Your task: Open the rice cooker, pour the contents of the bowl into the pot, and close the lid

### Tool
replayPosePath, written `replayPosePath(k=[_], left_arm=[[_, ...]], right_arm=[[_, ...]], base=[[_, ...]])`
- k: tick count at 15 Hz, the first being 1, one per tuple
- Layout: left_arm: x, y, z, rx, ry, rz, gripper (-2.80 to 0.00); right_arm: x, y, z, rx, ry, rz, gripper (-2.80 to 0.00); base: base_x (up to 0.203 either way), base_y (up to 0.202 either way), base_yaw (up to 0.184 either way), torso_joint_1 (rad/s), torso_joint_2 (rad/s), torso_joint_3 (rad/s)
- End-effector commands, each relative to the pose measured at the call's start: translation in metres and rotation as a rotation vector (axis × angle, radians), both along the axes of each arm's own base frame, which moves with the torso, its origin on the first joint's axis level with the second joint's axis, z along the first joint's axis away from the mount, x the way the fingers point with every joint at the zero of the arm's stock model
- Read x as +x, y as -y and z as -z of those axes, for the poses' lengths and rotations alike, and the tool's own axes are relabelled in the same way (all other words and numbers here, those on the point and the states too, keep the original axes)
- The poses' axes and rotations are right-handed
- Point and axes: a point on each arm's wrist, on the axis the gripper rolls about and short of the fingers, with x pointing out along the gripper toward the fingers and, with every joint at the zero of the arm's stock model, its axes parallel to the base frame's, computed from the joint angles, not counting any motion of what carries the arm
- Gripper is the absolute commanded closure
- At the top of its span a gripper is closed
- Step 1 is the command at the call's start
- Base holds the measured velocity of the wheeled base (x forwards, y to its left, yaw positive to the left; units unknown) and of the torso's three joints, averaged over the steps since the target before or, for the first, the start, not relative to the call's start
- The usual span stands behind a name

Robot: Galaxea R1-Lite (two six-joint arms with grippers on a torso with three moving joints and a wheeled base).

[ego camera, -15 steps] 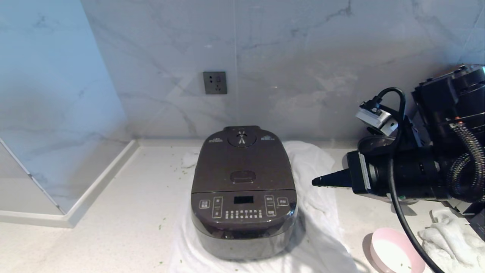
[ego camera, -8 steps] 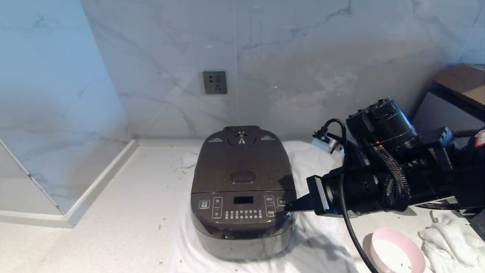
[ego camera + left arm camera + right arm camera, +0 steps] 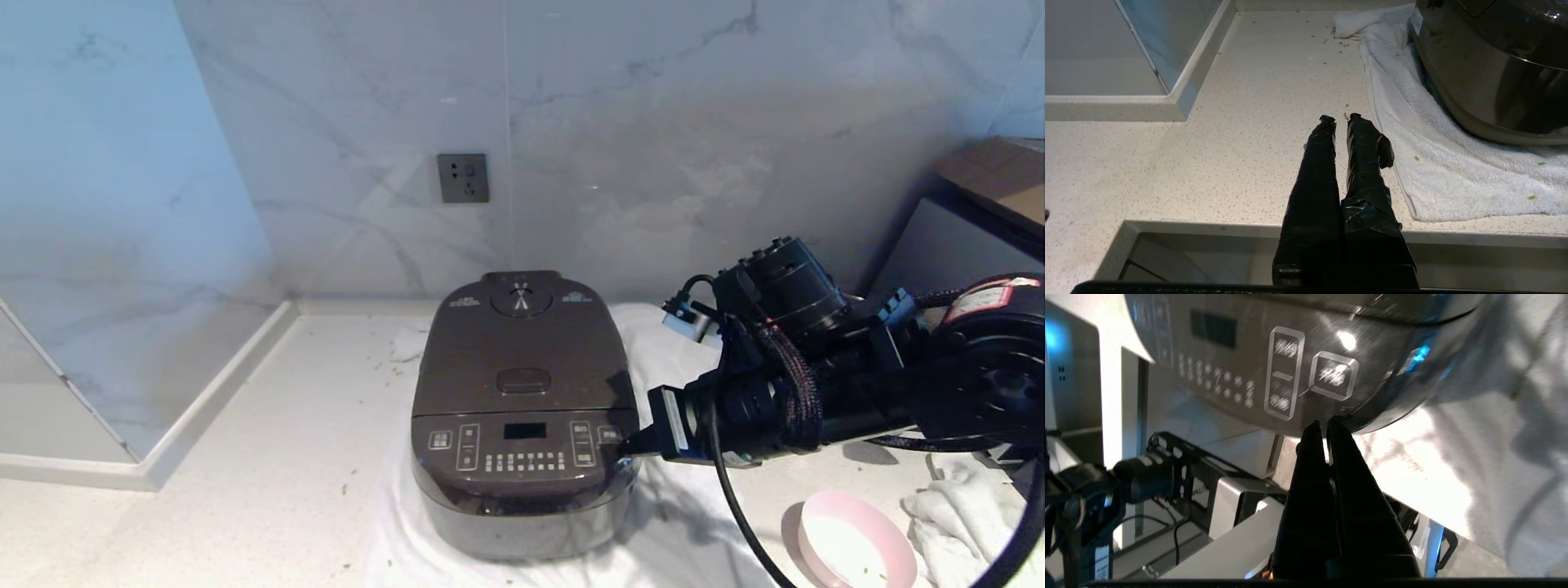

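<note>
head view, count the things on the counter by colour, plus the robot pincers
dark brown: 1, the rice cooker, lid shut
pale pink: 1, the bowl at the near right
white: 2, the towel under the cooker and the crumpled cloth at the far right
black: 2, the right pincer shut at the cooker's front right corner, the left pincer shut over the counter
total: 6

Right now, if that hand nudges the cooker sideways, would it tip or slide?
Probably neither. The cooker looks broad, squat and heavy. It sits on a white towel, which might bunch. The shut right hand is at its front corner.
</note>
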Motion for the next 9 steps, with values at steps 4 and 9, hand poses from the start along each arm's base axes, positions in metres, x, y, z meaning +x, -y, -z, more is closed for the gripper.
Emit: replayPosePath(k=[4,9], left_arm=[[0.000,0.000,0.000,-0.001,-0.005,0.000,0.00],[0.000,0.000,0.000,-0.010,-0.003,-0.002,0.00]], right_arm=[[0.017,0.018,-0.006,0.011,0.030,0.049,0.00],[0.030,0.005,-0.011,0.077,0.022,-0.005,0.00]], base=[[0.000,0.000,0.000,0.000,0.00,0.000],[0.000,0.000,0.000,0.000,0.00,0.000]])
